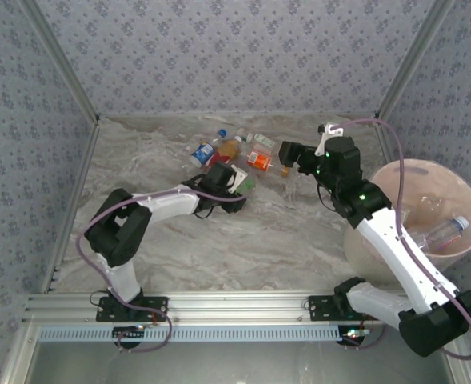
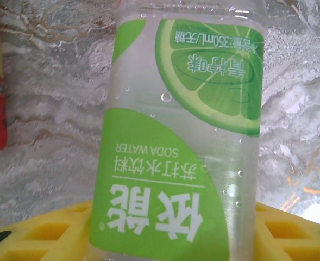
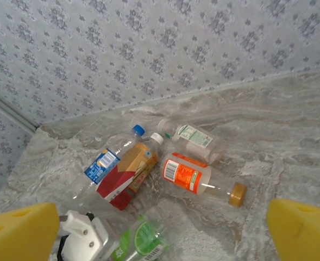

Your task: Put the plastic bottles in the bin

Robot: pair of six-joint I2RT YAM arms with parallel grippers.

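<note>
Clear lime-green-labelled plastic bottle (image 2: 176, 136) sits right inside your left gripper (image 1: 237, 188), yellow fingers (image 2: 45, 234) clamped on both its sides.

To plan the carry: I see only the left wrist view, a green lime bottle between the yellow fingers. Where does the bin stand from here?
Observer: The bin stands at the table right edge, to the right of the left gripper and its lime bottle.
Operator: Is the bin empty?
Observer: No, a clear bottle with a blue cap lies inside.
Operator: Where is the right gripper?
Observer: Open, between the bottle pile and the bin, beside an orange-label bottle.
</note>
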